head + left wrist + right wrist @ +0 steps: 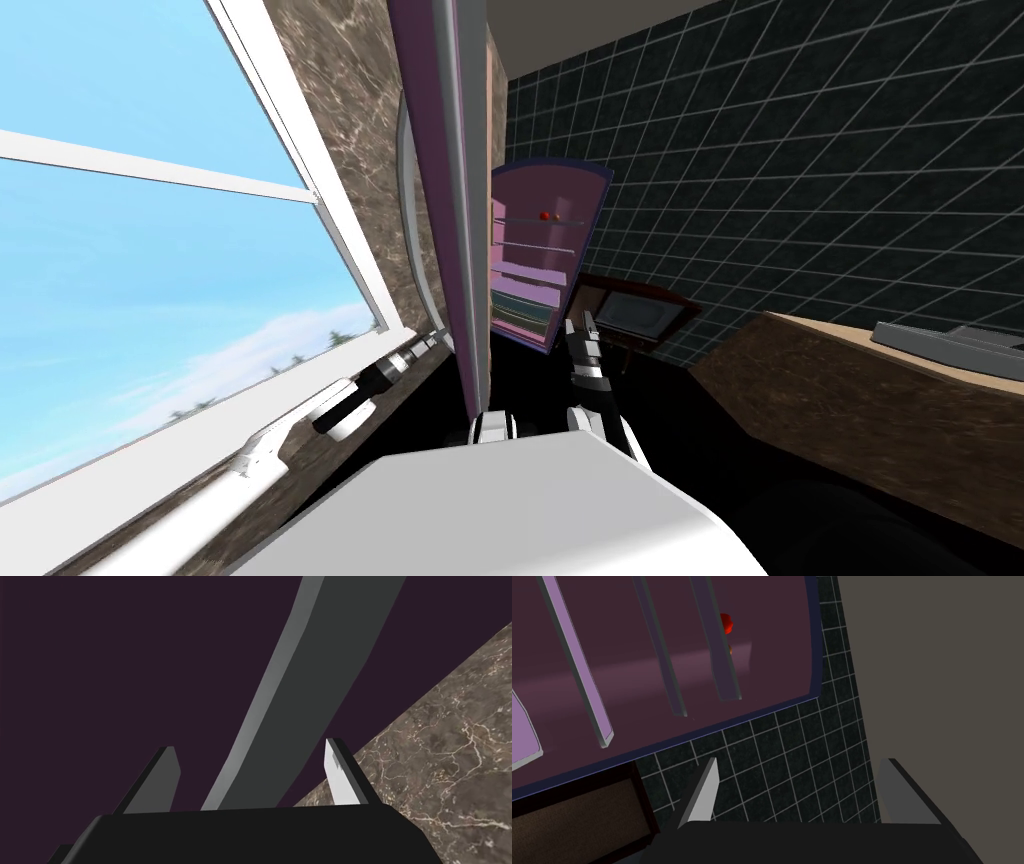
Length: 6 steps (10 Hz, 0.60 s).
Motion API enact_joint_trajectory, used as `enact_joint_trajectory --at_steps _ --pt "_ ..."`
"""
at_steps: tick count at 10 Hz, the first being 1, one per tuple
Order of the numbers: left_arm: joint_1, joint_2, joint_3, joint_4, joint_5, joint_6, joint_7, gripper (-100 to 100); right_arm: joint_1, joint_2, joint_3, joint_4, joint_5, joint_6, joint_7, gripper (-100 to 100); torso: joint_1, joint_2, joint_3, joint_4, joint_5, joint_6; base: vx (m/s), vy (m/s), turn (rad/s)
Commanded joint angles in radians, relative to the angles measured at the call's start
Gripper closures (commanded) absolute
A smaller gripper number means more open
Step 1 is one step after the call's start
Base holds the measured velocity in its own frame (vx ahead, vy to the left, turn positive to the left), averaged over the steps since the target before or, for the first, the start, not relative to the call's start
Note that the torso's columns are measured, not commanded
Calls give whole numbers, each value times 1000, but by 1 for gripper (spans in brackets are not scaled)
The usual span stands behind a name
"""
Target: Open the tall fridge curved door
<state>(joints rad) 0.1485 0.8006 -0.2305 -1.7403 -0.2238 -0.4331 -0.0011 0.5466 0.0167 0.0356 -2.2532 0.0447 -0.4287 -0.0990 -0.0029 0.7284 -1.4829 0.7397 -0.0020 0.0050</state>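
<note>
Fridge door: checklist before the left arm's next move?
1. Handle inside left gripper: ok, it runs between the fingers.
2. Grip closed on handle: not ok, open, with gaps on either side.
3. Door open: ok, seen edge-on, shelves exposed.
4. Right gripper free: ok, open, holding nothing.
5. Room between door and marble wall: cannot tell.
</note>
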Motion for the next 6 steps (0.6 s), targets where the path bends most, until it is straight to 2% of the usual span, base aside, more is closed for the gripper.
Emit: enact_joint_trajectory --at_steps 1,6 --pt "-7 10 -1 -11 3 -13 7 100 0 0 0 0 0 0 0 0 3 2 1 0 0 0 17 256 -59" --pt "0 35 -28 -32 2 -54 18 100 0 0 0 0 0 0 0 0 -4 9 6 -1 0 -1 -19 252 -85"
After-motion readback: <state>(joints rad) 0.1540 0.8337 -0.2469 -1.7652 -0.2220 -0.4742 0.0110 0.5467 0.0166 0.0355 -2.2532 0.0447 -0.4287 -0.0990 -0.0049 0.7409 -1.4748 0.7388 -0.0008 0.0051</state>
